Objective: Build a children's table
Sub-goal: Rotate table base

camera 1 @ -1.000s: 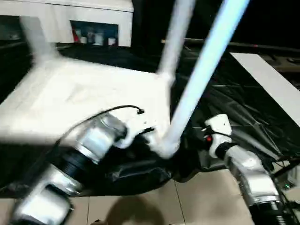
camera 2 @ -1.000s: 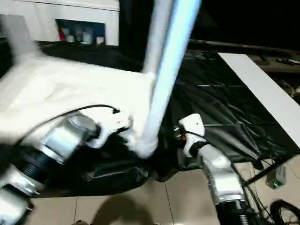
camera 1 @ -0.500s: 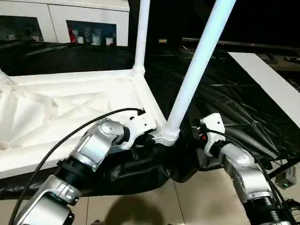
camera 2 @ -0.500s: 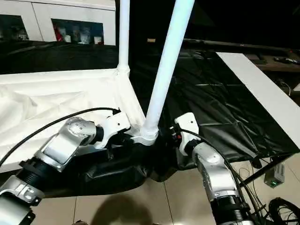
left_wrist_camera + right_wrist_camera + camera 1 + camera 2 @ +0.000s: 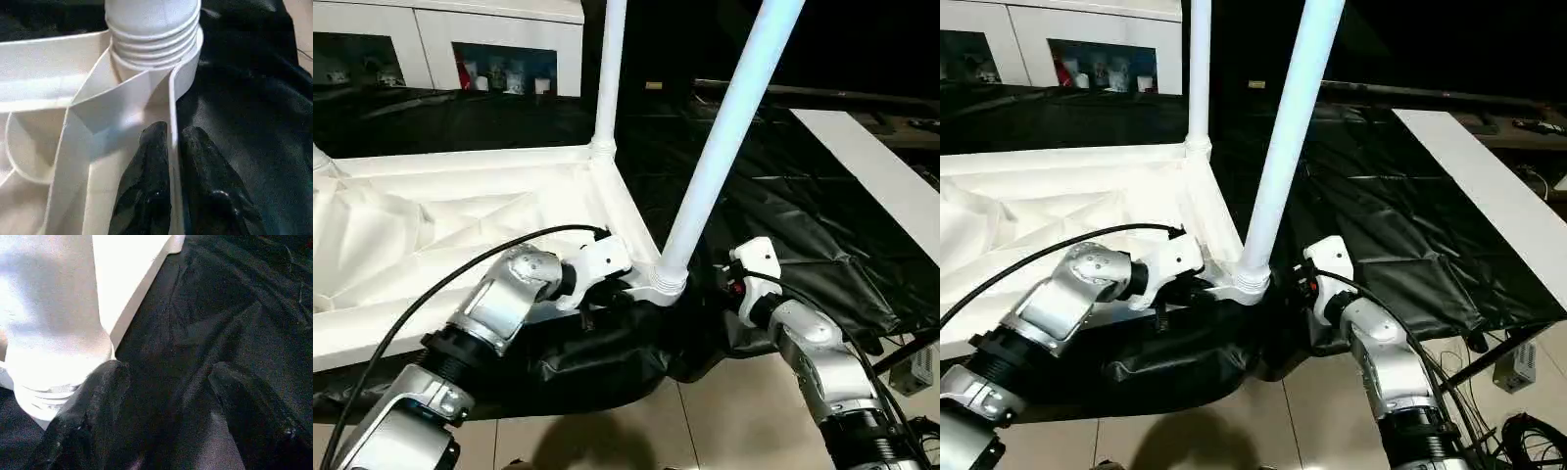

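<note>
Where left gripper [image 5: 171, 147] pinches: table rim [image 5: 172, 98]

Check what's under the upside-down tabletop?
The tabletop lies on a black sheet, which shows around its near corner and hangs crumpled over the edge. What lies directly beneath the tabletop is hidden.

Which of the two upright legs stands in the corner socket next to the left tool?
The near, pale-blue leg, leaning right. The left tool pinches the tabletop's rim just beside its socket; the white leg stands at the far corner.
</note>
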